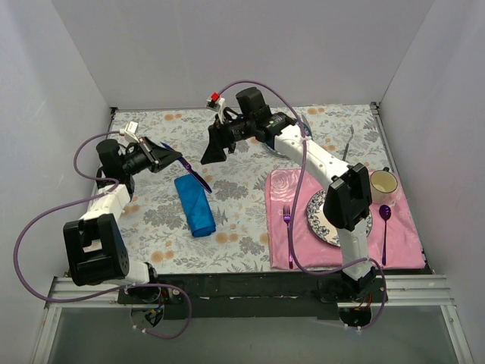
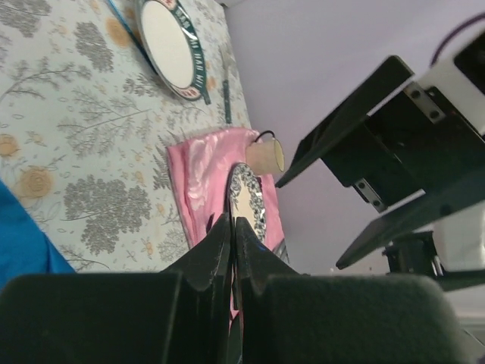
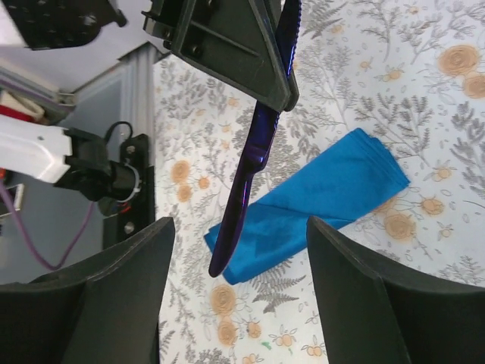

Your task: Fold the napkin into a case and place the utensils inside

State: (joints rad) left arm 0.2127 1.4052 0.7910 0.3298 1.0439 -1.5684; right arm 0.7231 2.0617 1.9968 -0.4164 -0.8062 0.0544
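Note:
The napkin (image 1: 195, 205) lies folded as a narrow blue case on the floral cloth, also seen in the right wrist view (image 3: 326, 193). My left gripper (image 1: 179, 160) is shut on the dark purple knife (image 1: 199, 180), held in the air above the case's far end. From the right wrist the knife (image 3: 246, 174) hangs handle-down from those jaws. My right gripper (image 1: 211, 152) stands open just beyond the knife, fingers wide on either side of the handle (image 3: 241, 227), touching nothing. In the left wrist view the jaws (image 2: 232, 221) are pressed together on the thin blade. A slim light-blue utensil (image 2: 127, 24) lies beside a far plate.
A pink placemat (image 1: 288, 243) at the right carries a patterned plate (image 1: 320, 221), a magenta fork (image 1: 287, 218), a purple spoon (image 1: 385, 227) and a cream cup (image 1: 384, 183). A white teal-rimmed plate (image 2: 170, 45) and a teal knife (image 1: 348, 144) lie at the back.

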